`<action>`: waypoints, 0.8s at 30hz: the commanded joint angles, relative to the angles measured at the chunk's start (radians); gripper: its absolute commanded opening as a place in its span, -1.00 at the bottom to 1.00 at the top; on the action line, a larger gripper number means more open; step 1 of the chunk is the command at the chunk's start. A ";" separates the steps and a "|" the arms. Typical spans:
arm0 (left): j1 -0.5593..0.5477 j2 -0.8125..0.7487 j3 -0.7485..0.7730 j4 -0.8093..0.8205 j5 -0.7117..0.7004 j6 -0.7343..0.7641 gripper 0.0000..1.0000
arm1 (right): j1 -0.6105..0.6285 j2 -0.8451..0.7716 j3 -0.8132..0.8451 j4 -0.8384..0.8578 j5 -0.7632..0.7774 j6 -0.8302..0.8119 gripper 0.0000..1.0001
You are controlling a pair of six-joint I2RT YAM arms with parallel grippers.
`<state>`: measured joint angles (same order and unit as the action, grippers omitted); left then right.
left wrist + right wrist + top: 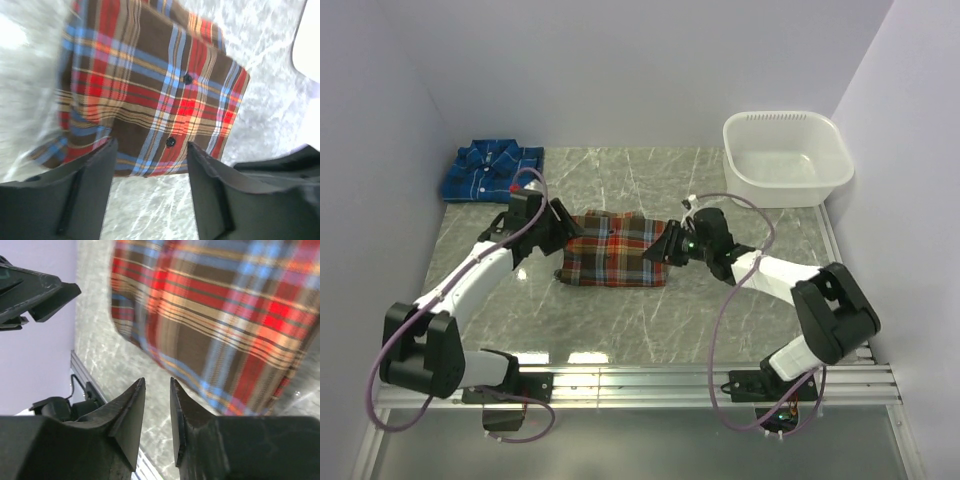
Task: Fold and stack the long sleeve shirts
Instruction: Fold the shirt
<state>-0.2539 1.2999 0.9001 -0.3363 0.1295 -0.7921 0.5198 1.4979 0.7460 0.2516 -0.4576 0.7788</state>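
A red-orange plaid long sleeve shirt [615, 250] lies folded into a rectangle in the middle of the table. A blue plaid shirt [492, 172] lies folded at the back left. My left gripper [560, 228] hovers at the red shirt's left edge. In the left wrist view its jaws [152, 150] stand wide open over bare table, with the buttoned shirt [165, 85] just beyond the fingertips. My right gripper [670, 245] sits at the shirt's right edge. Its jaws [157, 382] are open by a narrow gap with nothing between them, and the shirt [225, 315] lies ahead.
A white plastic tub [787, 157] stands at the back right corner. The marbled grey table [650, 330] is walled on the left, back and right. A metal rail [720, 380] runs along the near edge by the arm bases.
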 commanded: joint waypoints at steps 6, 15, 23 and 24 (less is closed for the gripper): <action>0.036 0.165 -0.237 0.293 0.145 -0.125 0.14 | -0.067 0.222 -0.181 0.357 -0.115 0.117 -0.45; 0.142 0.029 -0.216 0.209 0.113 -0.078 0.28 | -0.096 0.079 -0.088 0.125 -0.046 -0.010 -0.44; 0.142 0.125 0.029 0.243 0.130 -0.064 0.32 | -0.119 0.142 0.212 0.075 0.013 -0.013 -0.43; 0.142 0.187 0.046 0.256 0.134 -0.071 0.30 | -0.121 0.189 0.236 0.101 0.020 -0.003 -0.42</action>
<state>-0.1162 1.3926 0.8768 -0.1211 0.2642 -0.8787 0.4091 1.6157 0.8875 0.3271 -0.4747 0.7731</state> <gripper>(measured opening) 0.660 0.285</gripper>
